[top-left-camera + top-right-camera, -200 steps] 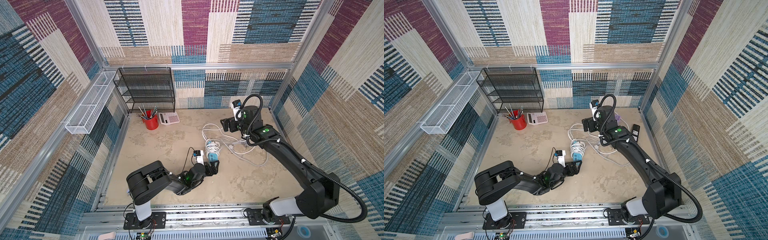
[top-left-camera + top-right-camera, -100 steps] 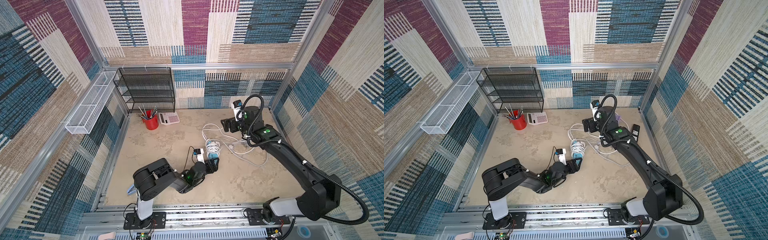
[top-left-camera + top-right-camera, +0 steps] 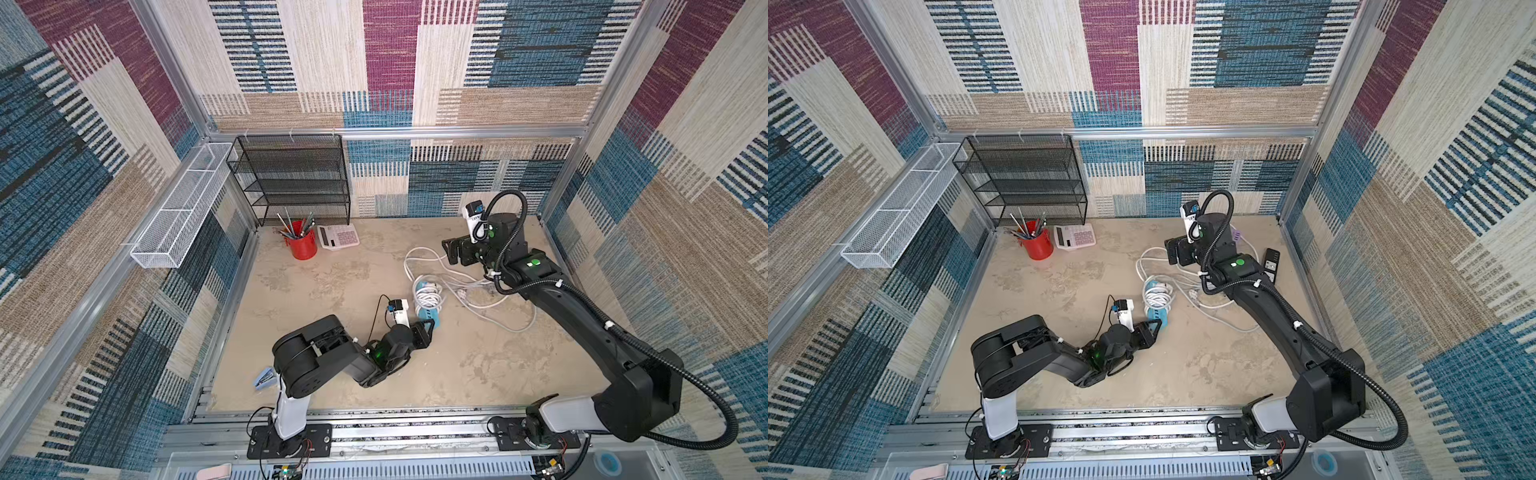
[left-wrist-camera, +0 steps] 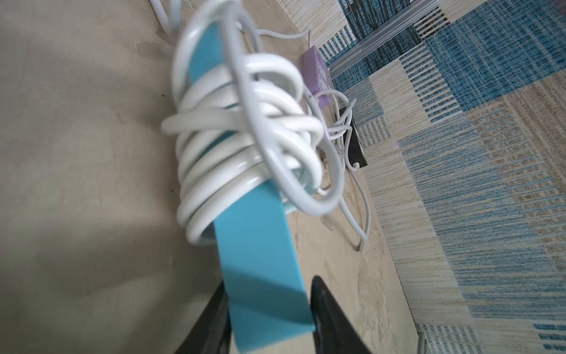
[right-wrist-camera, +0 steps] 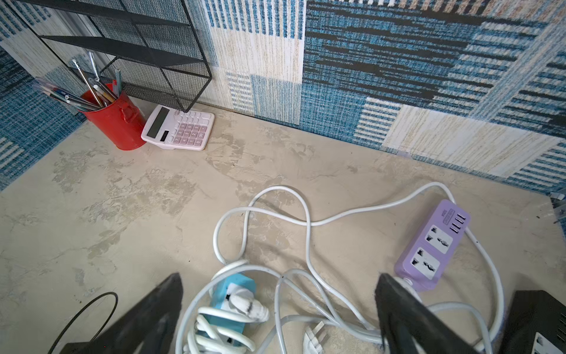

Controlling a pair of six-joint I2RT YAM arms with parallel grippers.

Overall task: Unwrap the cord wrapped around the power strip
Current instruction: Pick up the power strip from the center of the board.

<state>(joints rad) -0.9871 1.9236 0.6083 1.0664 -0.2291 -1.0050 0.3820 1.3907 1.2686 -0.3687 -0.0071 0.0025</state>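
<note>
Blue power strip (image 4: 260, 260), wound in white cord (image 4: 239, 138), is pinched by the left claw (image 4: 269, 302); the right claw (image 5: 278, 280) hovers spread.

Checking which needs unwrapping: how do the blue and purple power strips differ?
The blue power strip has white cord coiled around its body; the purple power strip has none wound on it. The left tool is shut on the blue strip's end; the purple one lies untouched.

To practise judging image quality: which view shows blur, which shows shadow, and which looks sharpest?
Left wrist view: the white cord coiled round the blue power strip is blurred close to the lens, and a broad shadow darkens the table; right wrist view: sharpest, with the purple power strip crisp.
</note>
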